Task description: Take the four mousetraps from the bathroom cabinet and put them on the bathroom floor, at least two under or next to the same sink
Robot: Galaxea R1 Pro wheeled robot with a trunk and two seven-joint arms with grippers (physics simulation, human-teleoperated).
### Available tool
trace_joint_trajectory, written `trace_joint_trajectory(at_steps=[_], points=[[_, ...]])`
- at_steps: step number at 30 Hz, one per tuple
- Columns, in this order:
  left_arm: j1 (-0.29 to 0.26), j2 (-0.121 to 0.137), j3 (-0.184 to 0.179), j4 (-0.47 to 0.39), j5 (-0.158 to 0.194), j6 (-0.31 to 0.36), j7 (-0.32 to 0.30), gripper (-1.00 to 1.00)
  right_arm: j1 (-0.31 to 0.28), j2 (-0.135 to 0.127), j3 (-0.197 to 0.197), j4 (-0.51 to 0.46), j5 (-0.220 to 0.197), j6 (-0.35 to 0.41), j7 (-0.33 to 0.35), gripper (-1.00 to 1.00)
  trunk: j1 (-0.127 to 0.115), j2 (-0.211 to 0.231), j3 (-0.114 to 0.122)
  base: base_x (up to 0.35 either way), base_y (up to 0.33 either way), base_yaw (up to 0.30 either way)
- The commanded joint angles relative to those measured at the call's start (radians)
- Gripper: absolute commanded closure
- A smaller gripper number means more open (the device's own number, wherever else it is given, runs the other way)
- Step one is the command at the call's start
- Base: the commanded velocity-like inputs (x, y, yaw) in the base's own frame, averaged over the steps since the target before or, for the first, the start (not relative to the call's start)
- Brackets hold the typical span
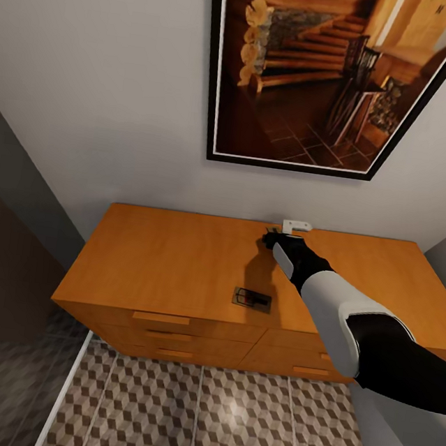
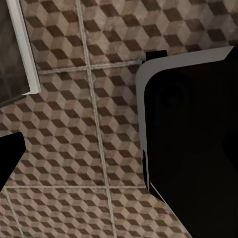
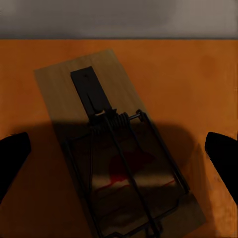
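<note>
I am reaching my right arm over the cabinet (image 1: 176, 259), my right gripper (image 1: 271, 239) hovering near the far edge of its flat top. In the right wrist view, its fingertips (image 3: 223, 153) are standing spread apart, released, with 1 mousetrap (image 3: 119, 153) lying flat on the wood between them, untouched. A 2nd mousetrap (image 1: 251, 299) is lying nearer the front edge. My left gripper (image 2: 10, 158) is hanging over the bathroom floor (image 2: 74, 124); I cannot tell its state.
</note>
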Motion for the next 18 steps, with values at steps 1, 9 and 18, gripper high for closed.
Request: trace_joint_trajectory(at_steps=[1,9,18], points=[[-0.001,-0.001,-0.008,0.003,0.007,-0.006,0.001,-1.00,0.000,-0.001,0.008,0.040,-0.010,0.006,-0.008,1.00,0.001,-0.001,-0.002,0.000,0.000,0.000],[-0.001,-0.001,-0.008,0.003,0.007,-0.006,0.001,-1.00,0.000,-0.001,0.008,0.040,-0.009,0.006,-0.008,1.00,0.001,-0.001,-0.002,0.000,0.000,0.000],[-0.001,-0.001,-0.008,0.003,0.007,-0.006,0.000,-1.00,0.000,-0.001,0.008,0.040,-0.010,0.006,-0.008,1.00,0.001,-0.001,-0.002,0.000,0.000,0.000]])
